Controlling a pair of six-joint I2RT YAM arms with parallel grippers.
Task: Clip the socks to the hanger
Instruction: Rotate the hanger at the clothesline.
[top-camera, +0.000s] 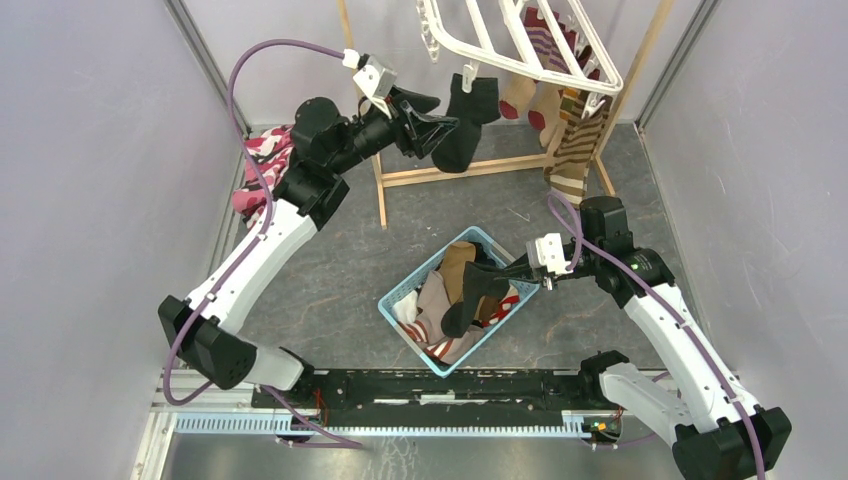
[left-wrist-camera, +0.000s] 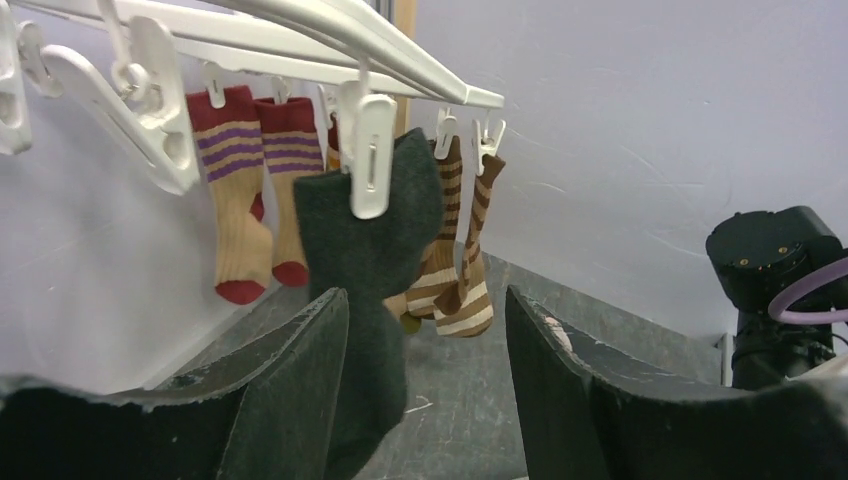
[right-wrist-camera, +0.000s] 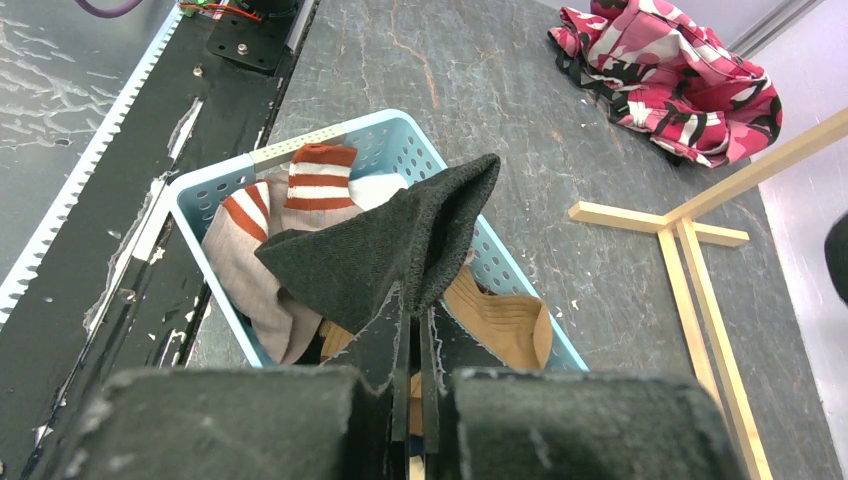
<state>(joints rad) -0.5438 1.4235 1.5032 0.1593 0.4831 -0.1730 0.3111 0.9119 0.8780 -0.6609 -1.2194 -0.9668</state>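
Dangling limp over the blue basket (right-wrist-camera: 210, 185), a soft, likely dark charcoal sock (right-wrist-camera: 390, 250) sits clamped in the right gripper (right-wrist-camera: 415, 310); the left gripper (left-wrist-camera: 425, 300) gapes around a clipped sock (left-wrist-camera: 365, 240) on the hanger (left-wrist-camera: 400, 50); the cuff edge looks best to pinch

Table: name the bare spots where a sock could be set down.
Bare table lies between the stand and the basket, and again left of the basket up to the left arm. Crowded: the basket itself, full of socks under the right hand; cloth fills the far-left corner.
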